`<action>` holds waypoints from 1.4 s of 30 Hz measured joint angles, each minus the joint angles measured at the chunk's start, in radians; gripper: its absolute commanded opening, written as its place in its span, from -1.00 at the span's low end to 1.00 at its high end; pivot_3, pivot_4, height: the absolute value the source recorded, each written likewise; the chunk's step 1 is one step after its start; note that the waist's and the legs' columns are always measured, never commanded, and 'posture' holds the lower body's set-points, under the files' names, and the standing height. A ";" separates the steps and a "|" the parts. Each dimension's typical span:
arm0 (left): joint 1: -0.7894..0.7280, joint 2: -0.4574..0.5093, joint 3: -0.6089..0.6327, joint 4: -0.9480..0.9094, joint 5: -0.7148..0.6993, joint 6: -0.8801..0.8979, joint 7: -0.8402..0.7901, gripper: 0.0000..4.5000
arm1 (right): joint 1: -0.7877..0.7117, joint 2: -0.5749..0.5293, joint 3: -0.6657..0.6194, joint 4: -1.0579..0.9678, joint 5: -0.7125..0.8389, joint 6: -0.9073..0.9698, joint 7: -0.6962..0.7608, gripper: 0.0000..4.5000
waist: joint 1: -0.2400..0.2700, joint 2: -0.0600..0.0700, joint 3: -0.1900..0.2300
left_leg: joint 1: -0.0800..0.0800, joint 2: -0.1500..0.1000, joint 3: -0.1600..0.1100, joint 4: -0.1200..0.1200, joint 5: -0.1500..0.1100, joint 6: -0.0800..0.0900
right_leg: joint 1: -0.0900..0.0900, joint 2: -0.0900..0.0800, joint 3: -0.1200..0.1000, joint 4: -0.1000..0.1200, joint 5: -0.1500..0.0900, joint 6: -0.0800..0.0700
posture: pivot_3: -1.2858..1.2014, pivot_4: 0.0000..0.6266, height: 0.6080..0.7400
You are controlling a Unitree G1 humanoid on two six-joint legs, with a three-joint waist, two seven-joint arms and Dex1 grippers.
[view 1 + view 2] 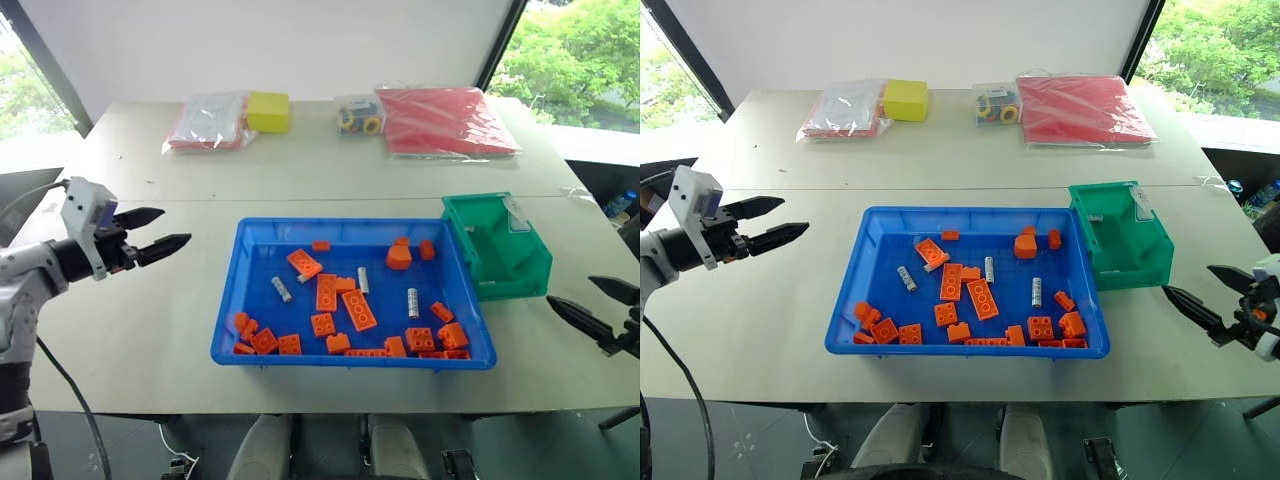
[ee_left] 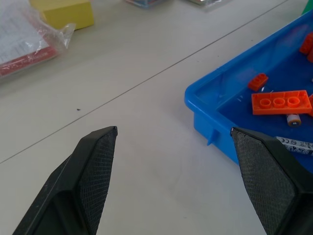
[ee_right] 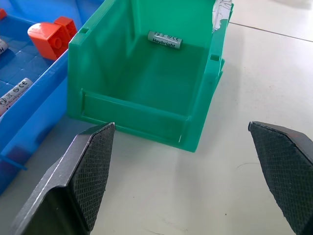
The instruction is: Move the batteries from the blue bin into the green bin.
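Note:
The blue bin (image 1: 340, 224) lies in the middle of the table. Among orange bricks (image 1: 358, 309) it holds four silver batteries: one on its left side (image 1: 282, 290), one partly under a brick at the left back, one in the middle (image 1: 363, 280) and one on its right side (image 1: 412, 302). The green bin (image 1: 497, 250) stands against its far right corner with one battery (image 3: 165, 39) lying inside at the back wall. My left gripper (image 1: 176, 225) hovers open to the left of the blue bin, pointing toward it. My right gripper (image 1: 572, 290) is open and empty, to the right of the green bin and nearer me.
At the far side of the table lie a clear bag of papers (image 1: 208, 122), a yellow block (image 1: 268, 111), a small bag of rings (image 1: 360, 117) and a red packet (image 1: 445, 120). The table's front edge runs just below the blue bin.

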 measured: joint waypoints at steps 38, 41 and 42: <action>0.075 0.081 -0.014 -0.228 -0.140 0.113 -0.164 0.71 | -0.629 -0.093 0.473 -0.304 0.197 0.359 -0.118 1.00 | -0.010 0.001 0.003 | -0.007 0.001 0.001 0.002 0.000 0.000 | -0.008 0.001 0.001 0.002 0.001 -0.002 | 0.03 -0.52 0.93; 0.065 0.105 -0.014 -0.260 -0.161 0.122 -0.192 0.71 | -0.822 0.032 0.701 -0.305 0.186 0.466 -0.191 1.00 | -0.012 0.001 0.003 | -0.008 0.001 0.000 0.001 0.001 0.000 | -0.010 0.001 0.001 0.002 0.001 -0.002 | 0.03 -0.52 0.93; 0.060 0.107 -0.017 -0.260 -0.162 0.129 -0.194 0.71 | -0.900 0.113 0.791 -0.269 0.164 0.515 -0.243 1.00 | -0.014 0.001 0.003 | -0.009 0.001 0.000 0.001 0.001 -0.001 | -0.011 0.001 0.001 0.003 0.001 -0.002 | 0.03 -0.52 0.93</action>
